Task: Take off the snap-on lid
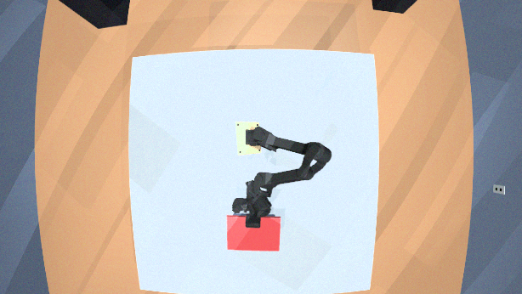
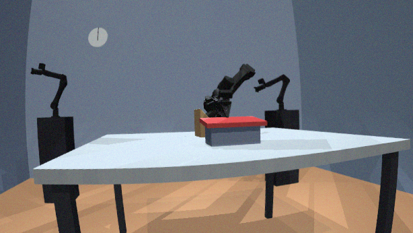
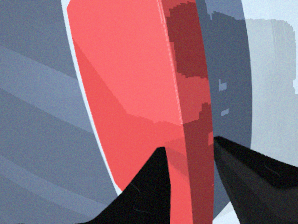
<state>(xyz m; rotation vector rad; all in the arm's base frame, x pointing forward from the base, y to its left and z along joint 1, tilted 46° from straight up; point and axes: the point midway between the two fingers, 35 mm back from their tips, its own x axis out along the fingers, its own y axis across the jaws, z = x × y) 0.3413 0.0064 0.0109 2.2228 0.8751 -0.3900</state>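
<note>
The red lid lies over the blue-grey storage box, right side up. Whether its rear edge is slightly raised off the box cannot be told. The box stands on the white table. My gripper is shut on the rim of the lid at its rear long side, near the middle. One finger is over the lid's top and the other is against the outside of its rim. In the exterior view the fingertips are hidden behind the lid.
My arm bends out to the right behind the box. Its base is by a pale yellow upright block behind the box. Two other arms on black pedestals stand beyond the table.
</note>
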